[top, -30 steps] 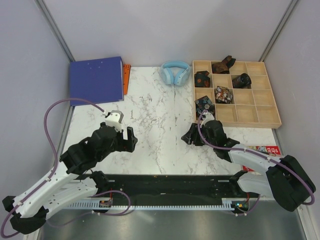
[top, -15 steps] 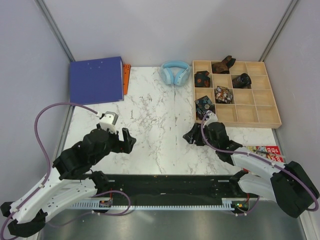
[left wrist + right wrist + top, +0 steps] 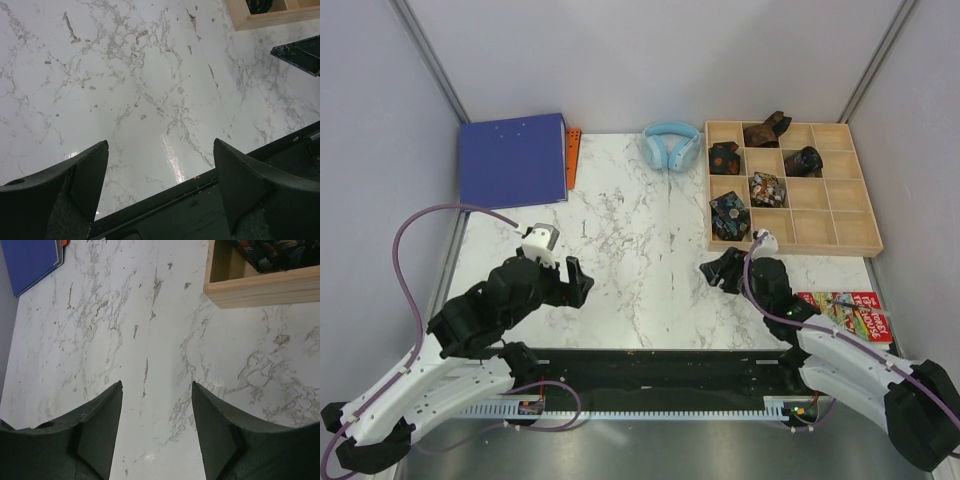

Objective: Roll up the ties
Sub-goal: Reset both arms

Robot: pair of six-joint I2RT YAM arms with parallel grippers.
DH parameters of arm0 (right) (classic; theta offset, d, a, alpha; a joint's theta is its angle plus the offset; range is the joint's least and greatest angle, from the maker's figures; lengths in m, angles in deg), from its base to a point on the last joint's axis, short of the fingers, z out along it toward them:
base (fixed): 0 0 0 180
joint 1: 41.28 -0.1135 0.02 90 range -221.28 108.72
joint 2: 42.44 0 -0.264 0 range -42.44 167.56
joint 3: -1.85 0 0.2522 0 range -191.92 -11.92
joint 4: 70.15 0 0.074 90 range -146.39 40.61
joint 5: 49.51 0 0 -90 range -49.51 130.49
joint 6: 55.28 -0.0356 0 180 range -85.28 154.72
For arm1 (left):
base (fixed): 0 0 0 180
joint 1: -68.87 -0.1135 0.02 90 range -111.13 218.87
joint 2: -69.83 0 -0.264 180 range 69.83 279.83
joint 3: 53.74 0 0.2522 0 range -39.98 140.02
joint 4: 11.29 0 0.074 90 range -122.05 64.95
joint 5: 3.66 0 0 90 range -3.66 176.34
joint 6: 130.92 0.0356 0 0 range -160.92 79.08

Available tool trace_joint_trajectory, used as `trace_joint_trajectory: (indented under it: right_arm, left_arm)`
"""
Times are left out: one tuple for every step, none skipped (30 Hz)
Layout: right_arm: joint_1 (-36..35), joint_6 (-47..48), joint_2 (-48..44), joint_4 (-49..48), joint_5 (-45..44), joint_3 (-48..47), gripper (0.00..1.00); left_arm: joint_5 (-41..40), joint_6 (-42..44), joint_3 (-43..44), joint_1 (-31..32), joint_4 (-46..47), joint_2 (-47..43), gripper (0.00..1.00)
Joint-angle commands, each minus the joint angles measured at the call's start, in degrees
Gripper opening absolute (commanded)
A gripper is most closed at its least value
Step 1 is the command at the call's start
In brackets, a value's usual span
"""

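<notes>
Several rolled ties, dark with small coloured print, sit in compartments of the wooden tray (image 3: 820, 228): one at the near left (image 3: 730, 213), one behind it (image 3: 767, 189), one at the back (image 3: 765, 130). The near-left tie (image 3: 270, 252) shows at the top of the right wrist view. My right gripper (image 3: 716, 274) (image 3: 157, 385) hangs open and empty over bare marble just in front of the tray's near-left corner. My left gripper (image 3: 580, 282) (image 3: 160, 145) is open wide and empty above the marble near the table's front edge. No unrolled tie is in view.
Light-blue headphones (image 3: 670, 143) lie at the back centre. A blue binder (image 3: 513, 158) with an orange piece (image 3: 572, 155) beside it sits at the back left. A magazine (image 3: 845, 310) lies near the right arm. A black rail (image 3: 200, 200) runs along the front edge.
My right arm has swung to the right, uncovering the tie in the tray's near-left compartment. The left gripper has stayed about where it was.
</notes>
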Motion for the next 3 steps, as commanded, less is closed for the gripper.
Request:
trace_joint_trajectory:
  right_arm:
    - [-0.3,-1.5,-1.8,-0.7,-3.4,0.7,0.65]
    - [-0.3,-1.5,-2.0,-0.5,-3.7,0.9,0.66]
    - [-0.3,-1.6,-2.1,-0.5,-3.7,0.9,0.66]
  left_arm:
    - [0.8,0.7,-0.2,0.2,2.1,0.1,0.9]
    - [0.8,0.7,-0.2,0.1,2.1,0.1,0.9]
    - [0.9,0.7,-0.2,0.2,2.0,0.1,0.9]
